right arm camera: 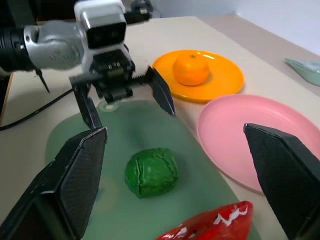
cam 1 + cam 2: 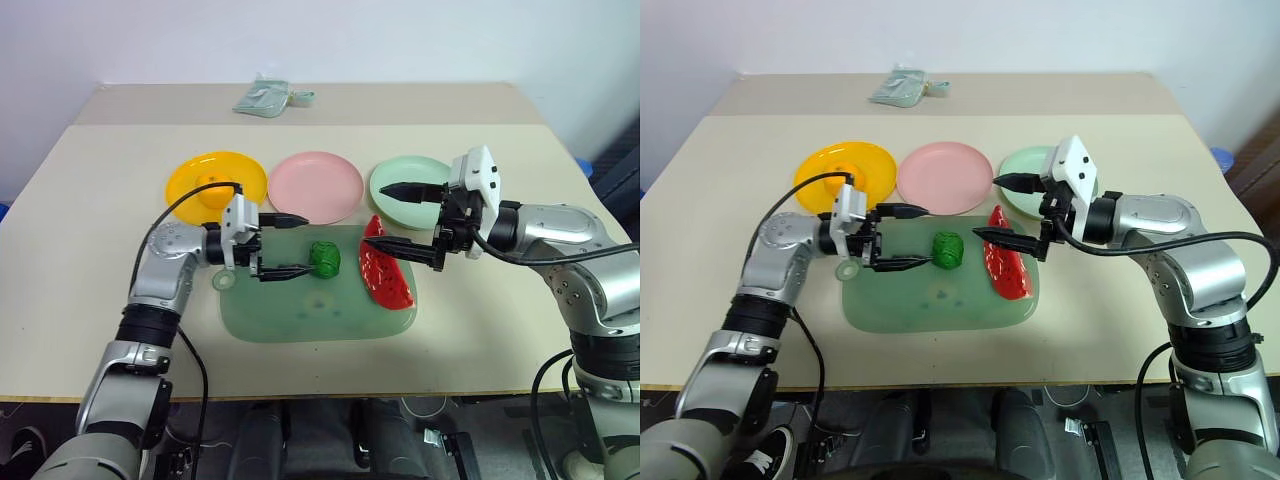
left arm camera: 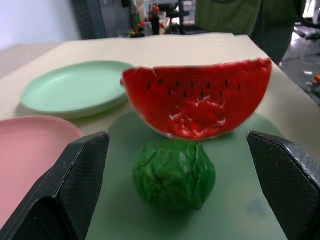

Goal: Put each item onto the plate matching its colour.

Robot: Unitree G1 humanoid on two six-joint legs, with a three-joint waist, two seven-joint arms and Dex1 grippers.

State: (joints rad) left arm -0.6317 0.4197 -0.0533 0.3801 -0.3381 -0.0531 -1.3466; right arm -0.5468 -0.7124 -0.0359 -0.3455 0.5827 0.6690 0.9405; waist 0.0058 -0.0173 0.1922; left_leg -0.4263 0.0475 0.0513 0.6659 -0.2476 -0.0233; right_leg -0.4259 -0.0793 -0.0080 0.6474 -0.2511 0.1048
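The knobbly dark-green ball (image 2: 324, 258) lies on the pale-green mat (image 2: 300, 315), with the red watermelon wedge (image 2: 384, 270) beside it on the right. My left gripper (image 2: 296, 243) is open, pointing sideways at the ball from the left, fingertips just short of it. My right gripper (image 2: 392, 217) is open above the wedge's far end. The round orange fruit (image 2: 211, 185) sits on the yellow plate (image 2: 240, 170). The pink plate (image 2: 316, 186) and the mint green plate (image 2: 395, 182) hold nothing.
A folded pale cloth pouch (image 2: 266, 98) lies at the far side of the table. The mat's small ring tab (image 2: 224, 281) sticks out under my left wrist. Bare tabletop lies on both sides of the mat.
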